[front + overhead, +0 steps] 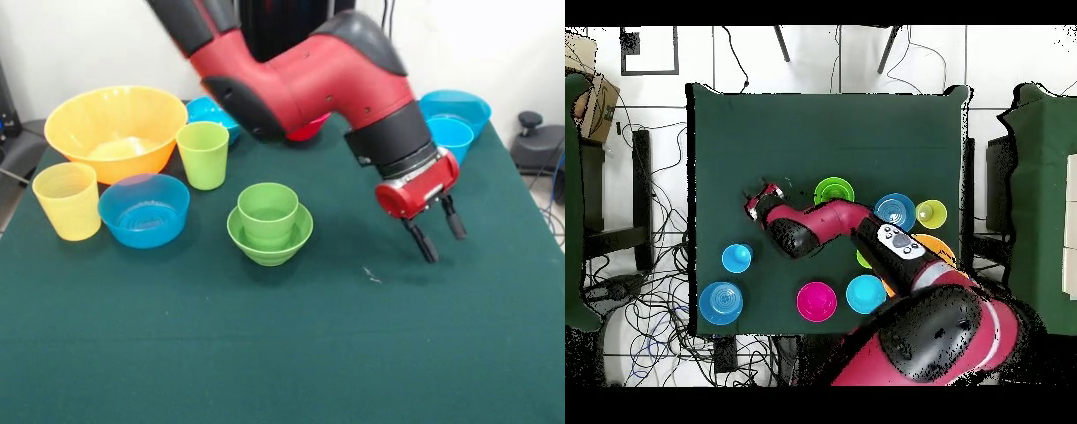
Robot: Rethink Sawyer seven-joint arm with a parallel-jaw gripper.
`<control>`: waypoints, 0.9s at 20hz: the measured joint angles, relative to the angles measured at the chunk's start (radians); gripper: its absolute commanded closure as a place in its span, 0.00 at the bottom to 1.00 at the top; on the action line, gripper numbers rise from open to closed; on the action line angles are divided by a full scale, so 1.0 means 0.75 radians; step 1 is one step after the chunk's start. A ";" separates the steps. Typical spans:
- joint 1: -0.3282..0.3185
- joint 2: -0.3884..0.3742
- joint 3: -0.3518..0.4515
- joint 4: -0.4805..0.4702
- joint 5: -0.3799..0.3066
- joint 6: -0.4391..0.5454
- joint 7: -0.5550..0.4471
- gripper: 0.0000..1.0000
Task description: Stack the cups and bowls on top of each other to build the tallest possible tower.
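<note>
No brand, label or readable writing shows on any piece. In the front view the tool [435,237] hangs above the green tabletop [282,353] at about 3 o'clock from the tower [269,223], its two black fingers [422,240] spread apart and holding nothing. The tower is a green cup nested upright in a small green bowl, near the tabletop's middle. At its 9 o'clock sits a blue bowl [144,209], with a pale yellow cup [68,200] just beside that. A yellow-green cup [203,155] stands at the tower's 11 o'clock, touching or nearly touching the large yellow-orange bowl [115,129]. A sky blue cup [451,138] stands at 2 o'clock, before a wide blue bowl [456,108].
</note>
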 measured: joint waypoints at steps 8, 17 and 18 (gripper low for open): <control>0.275 -0.266 -0.153 -0.033 0.206 0.650 0.000 0.00; 0.333 -0.436 -0.195 -0.054 0.252 1.073 0.000 0.00; 0.329 -0.442 -0.197 -0.054 0.252 1.073 0.000 0.00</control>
